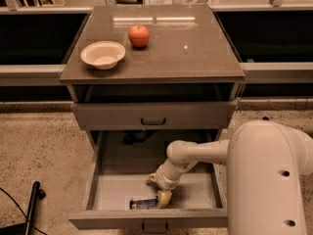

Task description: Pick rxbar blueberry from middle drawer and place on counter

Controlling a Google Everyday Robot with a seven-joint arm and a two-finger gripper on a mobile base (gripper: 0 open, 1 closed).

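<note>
Speckled beige floor (39,146), dark shelf bays (34,38) on both sides, pale ledges (29,74), warm light.
</note>
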